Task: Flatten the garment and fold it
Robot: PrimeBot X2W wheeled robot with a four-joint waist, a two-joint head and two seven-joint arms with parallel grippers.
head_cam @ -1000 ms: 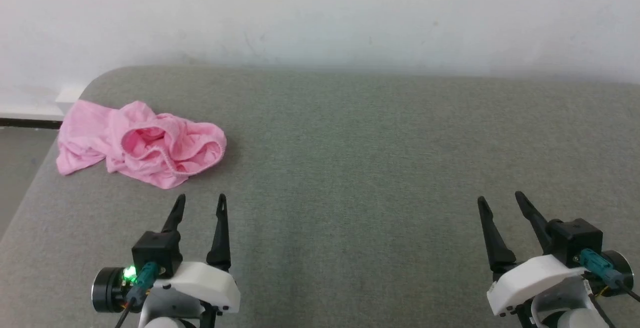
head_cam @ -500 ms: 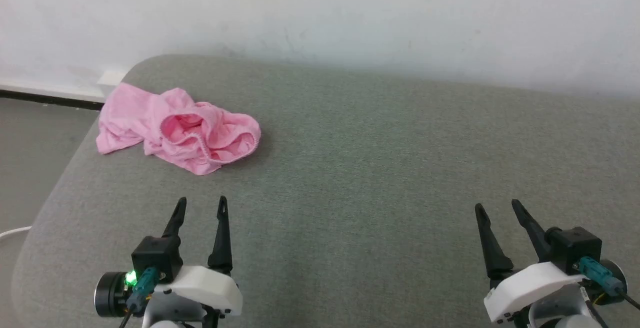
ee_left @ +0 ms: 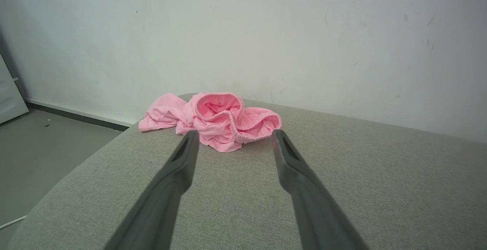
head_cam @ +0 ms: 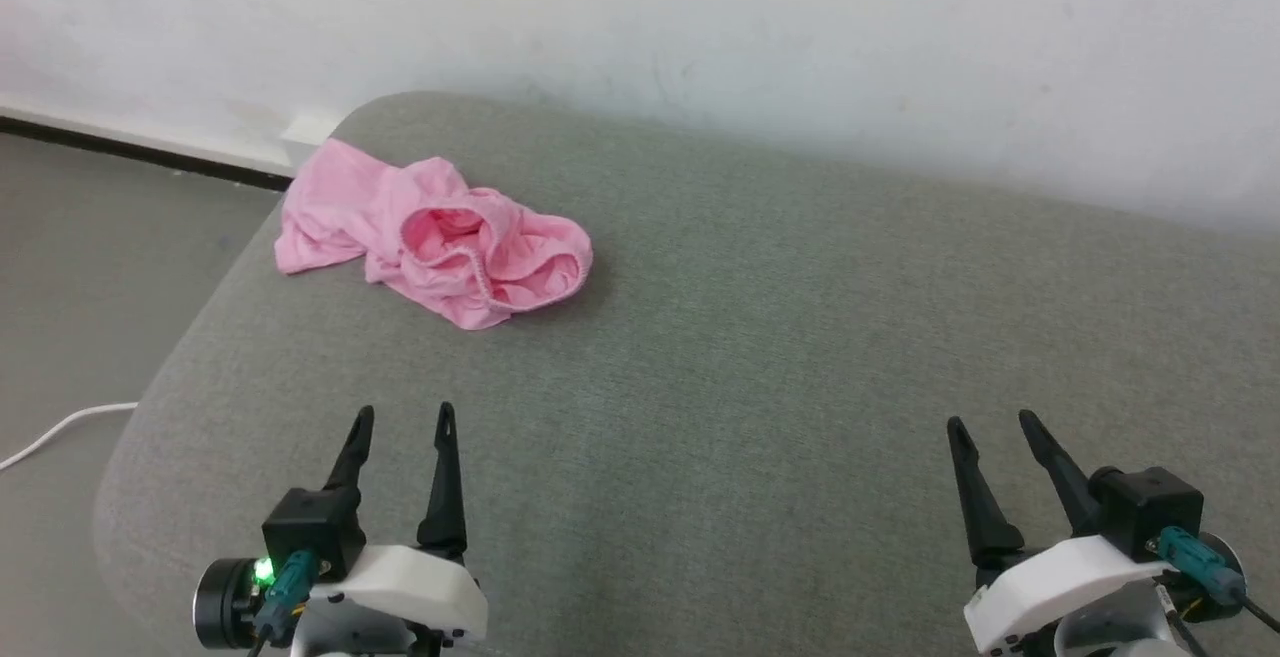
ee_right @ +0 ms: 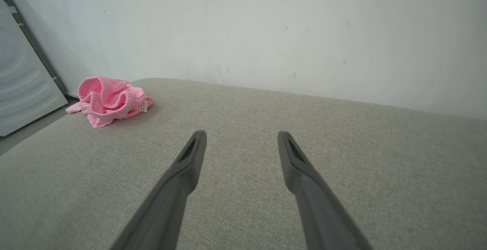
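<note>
The light pink garment (head_cam: 440, 242) lies crumpled near the far left corner of the grey cushioned surface (head_cam: 760, 357), its ruffled elastic opening gaping upward. In the left wrist view the garment (ee_left: 217, 118) sits straight ahead, beyond the fingertips. From the right wrist the garment (ee_right: 110, 99) appears far off to the left. My left gripper (head_cam: 403, 417) hovers open at the near left, well short of the cloth. At the near right my right gripper (head_cam: 990, 425) is open too, with nothing between its fingers.
A white wall (head_cam: 700, 27) rises behind the surface. To the left the surface's rounded edge drops to a grey floor (head_cam: 90, 267), where a white cable (head_cam: 60, 429) lies. A pale panel (ee_right: 23, 90) leans at the wall's far left.
The head camera has turned left, so the whole picture has shifted right. The garment stays where it was, but both grippers have moved a little.
</note>
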